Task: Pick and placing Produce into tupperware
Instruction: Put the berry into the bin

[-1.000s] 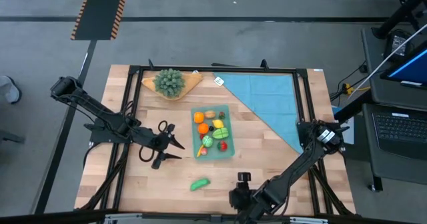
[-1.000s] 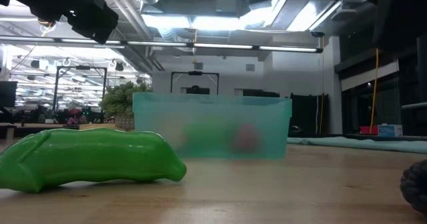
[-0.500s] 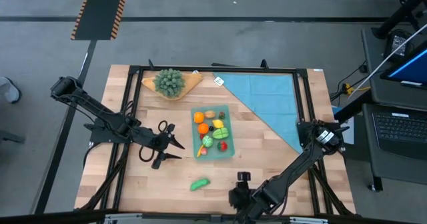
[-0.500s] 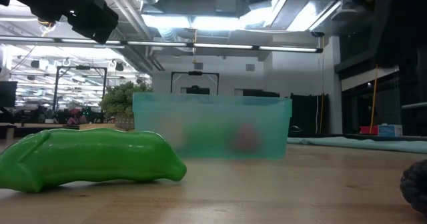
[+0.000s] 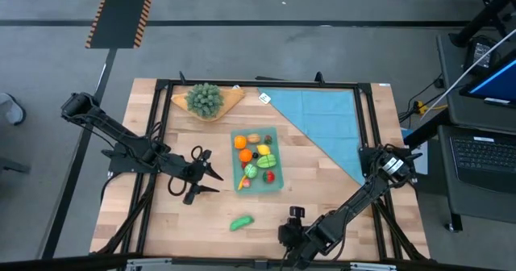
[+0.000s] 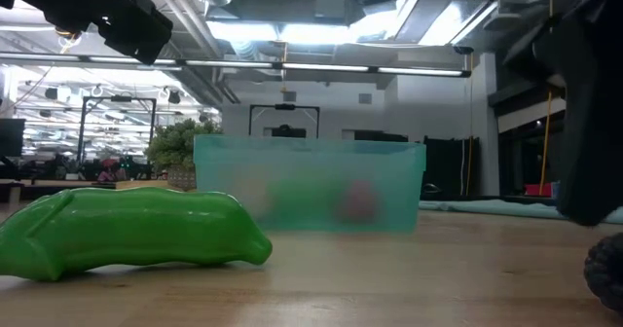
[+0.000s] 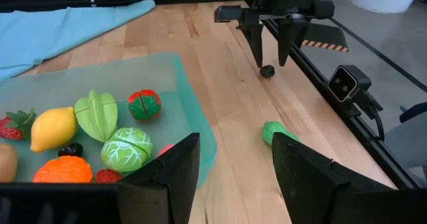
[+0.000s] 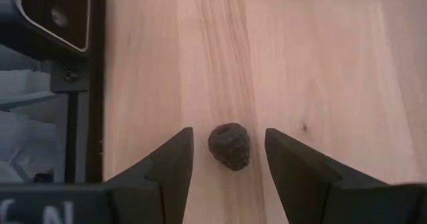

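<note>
The teal tupperware (image 5: 256, 160) sits mid-table with several toy produce pieces in it (image 7: 100, 137). A green pea pod (image 5: 240, 222) lies on the wood near the front edge. To its right, a small dark bumpy berry (image 8: 229, 145) rests on the table. My right gripper (image 8: 229, 164) hangs open just above the berry, pointing steeply down, one finger to each side and apart from it; the left wrist view shows the gripper (image 7: 270, 51) over the berry (image 7: 267, 71). My left gripper (image 5: 211, 174) waits open and empty left of the tupperware.
A leafy green bunch on a tan board (image 5: 205, 99) lies at the far left, and a light-blue cloth (image 5: 322, 118) at the far right. Black frame rails (image 5: 153, 142) border the table. A small camera block (image 7: 347, 84) stands at the front edge near the berry.
My right gripper has come down toward the dark berry, staying open. In the low view its dark finger has dropped into the picture's right side. The berry, pea pod and tupperware have kept still.
</note>
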Motion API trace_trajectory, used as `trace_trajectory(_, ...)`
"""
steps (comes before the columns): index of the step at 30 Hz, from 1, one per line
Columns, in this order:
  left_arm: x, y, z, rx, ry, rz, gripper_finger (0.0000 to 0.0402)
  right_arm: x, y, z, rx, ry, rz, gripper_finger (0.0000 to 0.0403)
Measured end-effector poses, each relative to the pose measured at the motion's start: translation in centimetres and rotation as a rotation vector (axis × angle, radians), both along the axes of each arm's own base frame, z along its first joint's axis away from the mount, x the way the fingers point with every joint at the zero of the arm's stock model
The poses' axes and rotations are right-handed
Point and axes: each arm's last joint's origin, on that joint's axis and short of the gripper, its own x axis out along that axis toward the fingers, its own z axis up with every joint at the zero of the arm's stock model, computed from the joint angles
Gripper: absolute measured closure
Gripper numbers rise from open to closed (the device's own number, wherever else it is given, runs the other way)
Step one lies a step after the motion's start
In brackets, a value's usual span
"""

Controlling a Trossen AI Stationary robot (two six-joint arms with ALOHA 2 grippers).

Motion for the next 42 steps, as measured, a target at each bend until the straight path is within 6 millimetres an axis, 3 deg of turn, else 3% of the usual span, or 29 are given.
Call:
trace_trajectory(9, 0.0, 0.0, 0.0, 0.0, 0.001, 0.0, 0.0223, 0.0, 0.0, -0.2, -0.013, 0.002, 0.019, 0.0215)
trace_trajectory(21, 0.0, 0.0, -0.1, 0.005, 0.011, 0.001, 0.0223, 0.3, 0.1, -2.3, -0.029, 0.041, 0.024, 0.0215)
trace_trajectory(42, 0.0, 0.0, -0.1, 0.007, 0.013, 0.001, 0.0223, 1.1, -0.3, -2.3, -0.008, 0.021, 0.003, 0.0215)
